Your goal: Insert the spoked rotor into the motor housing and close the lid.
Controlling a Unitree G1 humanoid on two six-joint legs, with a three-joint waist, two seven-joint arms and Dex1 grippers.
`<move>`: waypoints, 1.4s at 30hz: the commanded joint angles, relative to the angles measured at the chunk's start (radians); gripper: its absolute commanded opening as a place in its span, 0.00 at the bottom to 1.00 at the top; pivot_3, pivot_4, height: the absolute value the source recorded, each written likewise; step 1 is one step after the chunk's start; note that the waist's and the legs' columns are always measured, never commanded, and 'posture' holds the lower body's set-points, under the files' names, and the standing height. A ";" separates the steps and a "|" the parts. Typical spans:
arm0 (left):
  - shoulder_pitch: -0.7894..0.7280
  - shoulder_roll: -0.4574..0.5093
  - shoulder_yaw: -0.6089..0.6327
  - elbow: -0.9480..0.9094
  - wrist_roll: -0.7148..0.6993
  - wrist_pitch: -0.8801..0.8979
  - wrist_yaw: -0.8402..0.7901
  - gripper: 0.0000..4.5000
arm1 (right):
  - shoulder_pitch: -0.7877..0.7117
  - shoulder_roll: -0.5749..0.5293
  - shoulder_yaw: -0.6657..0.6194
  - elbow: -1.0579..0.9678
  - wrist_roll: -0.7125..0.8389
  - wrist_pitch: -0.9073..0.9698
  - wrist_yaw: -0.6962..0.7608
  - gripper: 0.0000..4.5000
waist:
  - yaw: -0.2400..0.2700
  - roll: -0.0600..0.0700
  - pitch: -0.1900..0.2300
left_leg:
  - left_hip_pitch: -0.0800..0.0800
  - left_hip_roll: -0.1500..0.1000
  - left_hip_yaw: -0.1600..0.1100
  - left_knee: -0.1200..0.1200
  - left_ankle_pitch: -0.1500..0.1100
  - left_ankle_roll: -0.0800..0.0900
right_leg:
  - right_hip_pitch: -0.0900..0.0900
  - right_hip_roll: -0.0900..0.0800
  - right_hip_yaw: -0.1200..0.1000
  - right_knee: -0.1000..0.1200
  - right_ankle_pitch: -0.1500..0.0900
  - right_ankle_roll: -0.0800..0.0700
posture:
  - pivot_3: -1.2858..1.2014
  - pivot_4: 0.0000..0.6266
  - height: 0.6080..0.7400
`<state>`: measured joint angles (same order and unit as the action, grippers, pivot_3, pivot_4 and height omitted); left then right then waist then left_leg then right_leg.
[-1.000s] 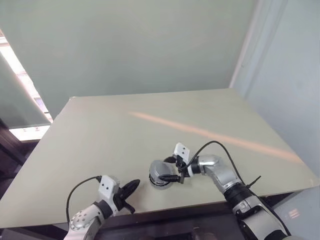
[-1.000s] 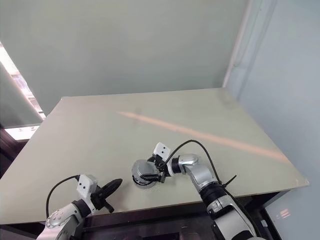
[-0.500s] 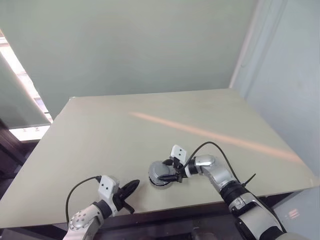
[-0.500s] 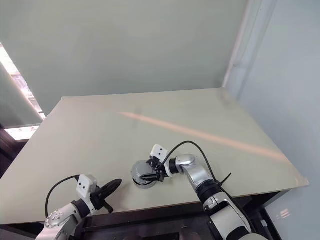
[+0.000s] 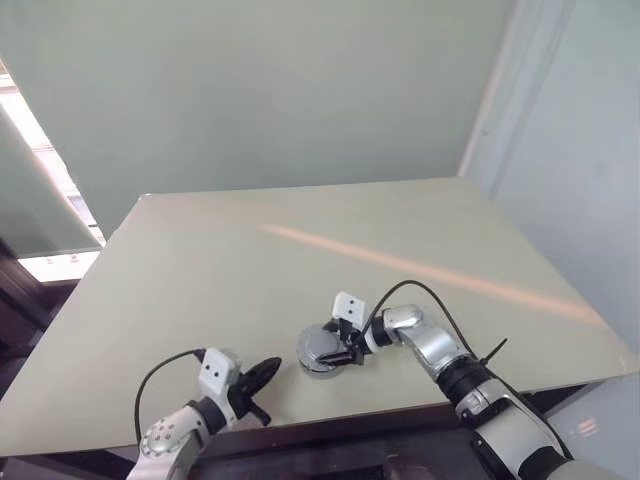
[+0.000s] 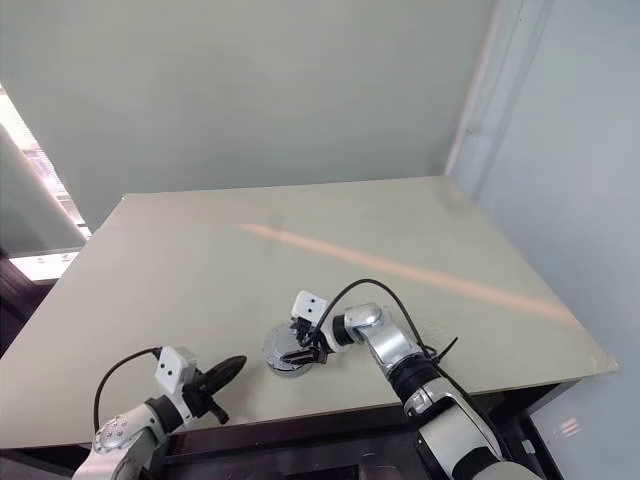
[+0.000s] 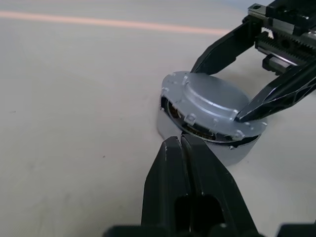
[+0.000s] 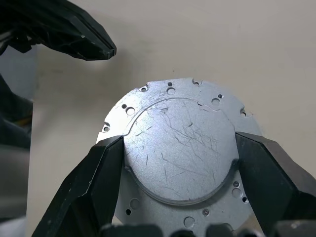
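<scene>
Two tools over pale table [image 5: 200, 270]. Right tool [image 8: 177, 163] has narrowed from wider spread, fingers now against both sides of raised centre of lid [image 8: 180, 148], clamped on it. Lid sits atop motor housing [image 7: 217, 143], copper coils glimpsed in gap beneath, near table's front edge. Closing step looks nearly done. Left tool [image 7: 180, 145] fully closed, empty, just beside housing. No readable writing or brand marks.
</scene>
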<state>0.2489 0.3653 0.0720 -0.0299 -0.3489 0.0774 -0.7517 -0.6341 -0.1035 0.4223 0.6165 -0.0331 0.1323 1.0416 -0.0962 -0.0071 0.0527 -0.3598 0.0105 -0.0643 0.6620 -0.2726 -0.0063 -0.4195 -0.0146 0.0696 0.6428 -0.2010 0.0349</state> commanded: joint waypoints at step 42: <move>-0.029 -0.021 -0.025 0.020 0.002 -0.040 -0.005 0.00 | -0.044 0.022 0.069 -0.144 -0.086 0.402 -0.011 0.73 | 0.000 0.001 -0.001 | 0.004 0.000 -0.001 0.000 0.000 0.000 | 0.004 0.000 -0.001 0.000 0.000 0.000 | 0.52 0.00 1.00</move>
<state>0.2309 0.3446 0.0505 0.0036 -0.3480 0.0566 -0.7524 -0.6793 -0.0907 0.4989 0.5034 -0.1372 0.4998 1.0388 -0.0964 -0.0062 0.0517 -0.3555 0.0103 -0.0656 0.6622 -0.2726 -0.0063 -0.4153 -0.0146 0.0687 0.6428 -0.2011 0.0348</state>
